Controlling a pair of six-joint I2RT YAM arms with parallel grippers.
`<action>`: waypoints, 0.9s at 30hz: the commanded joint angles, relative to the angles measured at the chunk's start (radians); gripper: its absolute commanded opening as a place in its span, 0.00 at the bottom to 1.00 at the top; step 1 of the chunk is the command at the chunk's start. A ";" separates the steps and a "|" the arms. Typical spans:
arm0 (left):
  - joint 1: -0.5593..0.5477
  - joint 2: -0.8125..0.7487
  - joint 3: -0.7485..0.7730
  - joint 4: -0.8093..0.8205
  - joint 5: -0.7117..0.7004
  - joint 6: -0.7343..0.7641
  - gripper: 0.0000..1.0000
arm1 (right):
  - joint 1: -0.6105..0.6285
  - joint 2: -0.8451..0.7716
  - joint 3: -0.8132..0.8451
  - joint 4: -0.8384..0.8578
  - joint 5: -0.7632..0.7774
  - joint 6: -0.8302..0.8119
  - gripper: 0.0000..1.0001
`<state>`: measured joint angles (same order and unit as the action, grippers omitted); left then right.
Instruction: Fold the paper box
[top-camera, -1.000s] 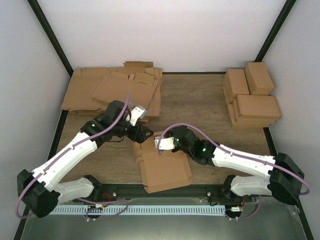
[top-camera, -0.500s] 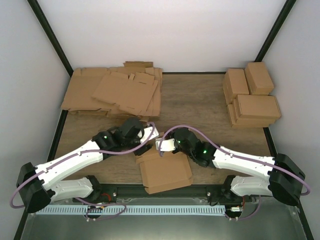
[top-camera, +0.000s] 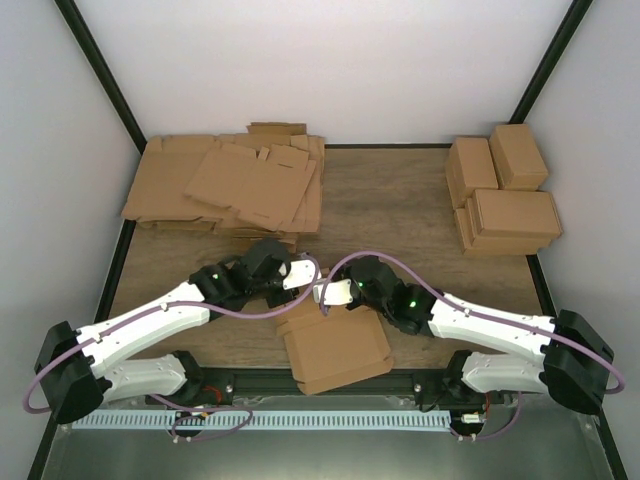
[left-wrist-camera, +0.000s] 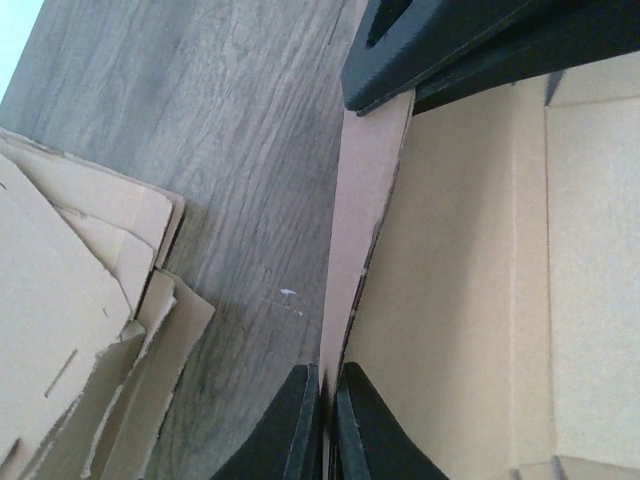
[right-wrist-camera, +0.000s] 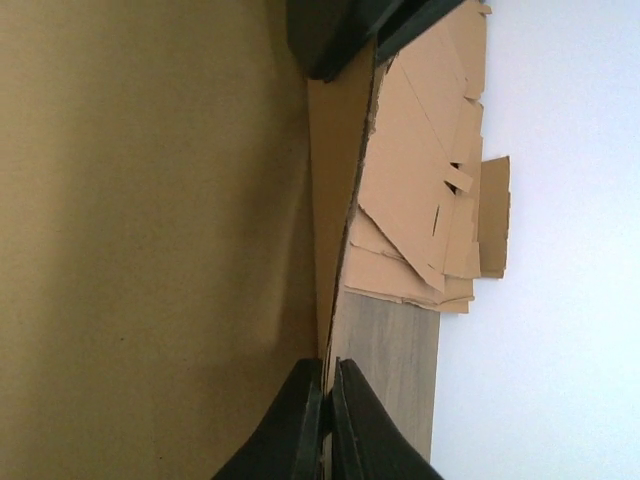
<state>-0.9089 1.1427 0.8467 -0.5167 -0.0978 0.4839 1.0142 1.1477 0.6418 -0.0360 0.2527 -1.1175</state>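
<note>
Paper box (top-camera: 335, 345): lies at the near edge of the counter (top-camera: 400, 205), midway between the two arms, open side up, skewed a little to the counter's edge.
Far wall (left-wrist-camera: 362, 190): stands upright along the box's far edge; both tools hold this one panel, facing each other from opposite ends.
Left tool (left-wrist-camera: 328, 368): fingers drawn together on the wall's edge, one finger each side, only the thickness of the cardboard between them.
Right tool (right-wrist-camera: 326, 365): pinched down likewise on the same wall, cardboard between its fingers.
Flat cardboard sheets (top-camera: 230, 185): loose heap at the far left of the counter, well apart from the box.
Folded boxes (top-camera: 503, 195): closed and stacked at the far right, well apart from both tools.
</note>
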 joint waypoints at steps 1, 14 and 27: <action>-0.005 -0.003 -0.016 0.019 0.040 0.043 0.04 | 0.010 -0.016 0.035 0.002 -0.025 0.017 0.04; -0.040 -0.027 -0.032 0.008 -0.028 0.051 0.04 | -0.025 -0.127 0.138 -0.032 -0.137 0.390 0.40; -0.101 -0.033 -0.042 0.020 -0.133 0.048 0.04 | -0.109 -0.273 0.266 -0.303 0.089 1.680 0.90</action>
<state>-0.9970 1.1095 0.8074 -0.4950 -0.1879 0.5152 0.9100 0.8959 0.8795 -0.1997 0.2218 0.0277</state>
